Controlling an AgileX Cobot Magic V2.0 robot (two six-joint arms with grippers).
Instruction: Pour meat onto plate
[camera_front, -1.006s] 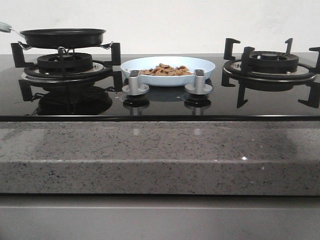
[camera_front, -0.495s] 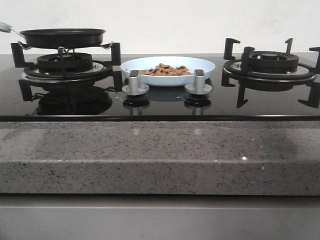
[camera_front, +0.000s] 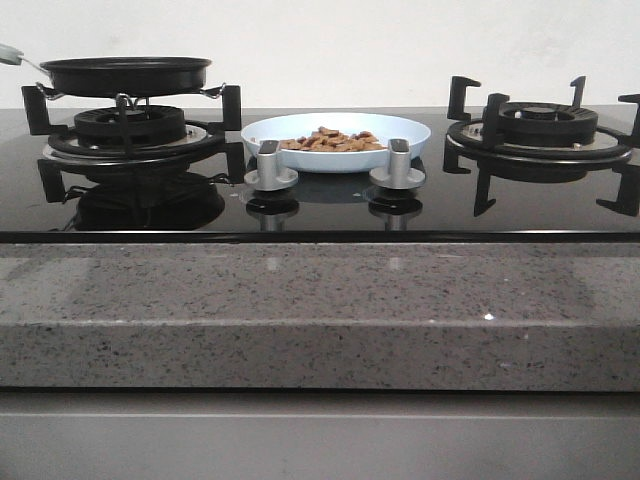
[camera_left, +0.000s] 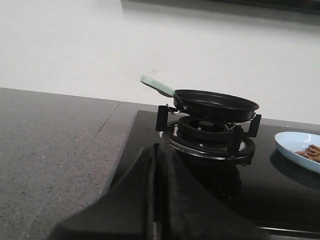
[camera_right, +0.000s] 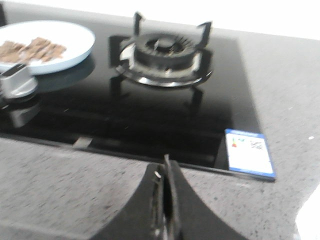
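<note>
The pale blue plate (camera_front: 336, 141) sits on the black glass hob between the two burners, behind the two knobs. The meat (camera_front: 332, 140), a heap of small brown chips, lies in it. The plate also shows in the left wrist view (camera_left: 299, 149) and in the right wrist view (camera_right: 60, 45), with the meat (camera_right: 34, 49) on it. The black frying pan (camera_front: 125, 74) rests on the left burner; its pale green handle (camera_left: 157, 85) points away from the plate. My left gripper (camera_left: 156, 155) is shut and empty, near the hob's left edge. My right gripper (camera_right: 165, 167) is shut and empty, over the granite counter. Neither gripper shows in the front view.
Two silver knobs (camera_front: 271, 164) (camera_front: 398, 165) stand in front of the plate. The right burner (camera_front: 540, 135) is bare. A white and blue label (camera_right: 248, 152) is stuck at the hob's front right corner. A grey speckled counter (camera_front: 320, 310) surrounds the hob.
</note>
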